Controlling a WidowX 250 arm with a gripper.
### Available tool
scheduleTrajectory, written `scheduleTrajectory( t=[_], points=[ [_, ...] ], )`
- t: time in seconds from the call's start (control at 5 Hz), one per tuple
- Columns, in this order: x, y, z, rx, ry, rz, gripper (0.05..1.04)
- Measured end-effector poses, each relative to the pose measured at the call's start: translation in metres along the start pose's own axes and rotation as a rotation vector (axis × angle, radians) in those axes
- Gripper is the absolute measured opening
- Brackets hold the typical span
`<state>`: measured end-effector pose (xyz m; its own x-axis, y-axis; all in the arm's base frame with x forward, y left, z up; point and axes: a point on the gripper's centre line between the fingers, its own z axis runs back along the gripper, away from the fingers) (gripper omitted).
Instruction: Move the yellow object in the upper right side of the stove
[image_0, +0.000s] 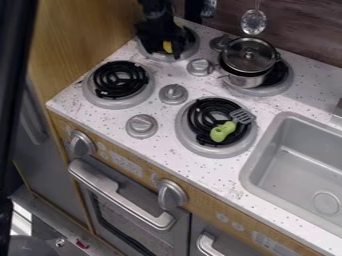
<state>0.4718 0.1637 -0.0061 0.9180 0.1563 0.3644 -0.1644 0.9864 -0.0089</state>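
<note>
Over the burner (191, 48) at the stove's eleven o'clock, the pincer (165, 44) hangs low. The yellow object (167, 47) shows at the pincer's lower end, at its six o'clock, above that same burner. I cannot tell whether the pincer is released or grasping it.

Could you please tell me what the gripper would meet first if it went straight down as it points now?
Probably the yellow object, right at the gripper, then the upper left burner beneath. Depth is unclear from this angle, so gripper and object may be touching.
</note>
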Motion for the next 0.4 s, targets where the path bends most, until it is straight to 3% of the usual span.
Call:
scheduleTrajectory(
  t=[0.4],
  points=[
    [-0.060, 0.018, 0.050, 0.075, 0.088, -0.090, 0.999]
  ],
)
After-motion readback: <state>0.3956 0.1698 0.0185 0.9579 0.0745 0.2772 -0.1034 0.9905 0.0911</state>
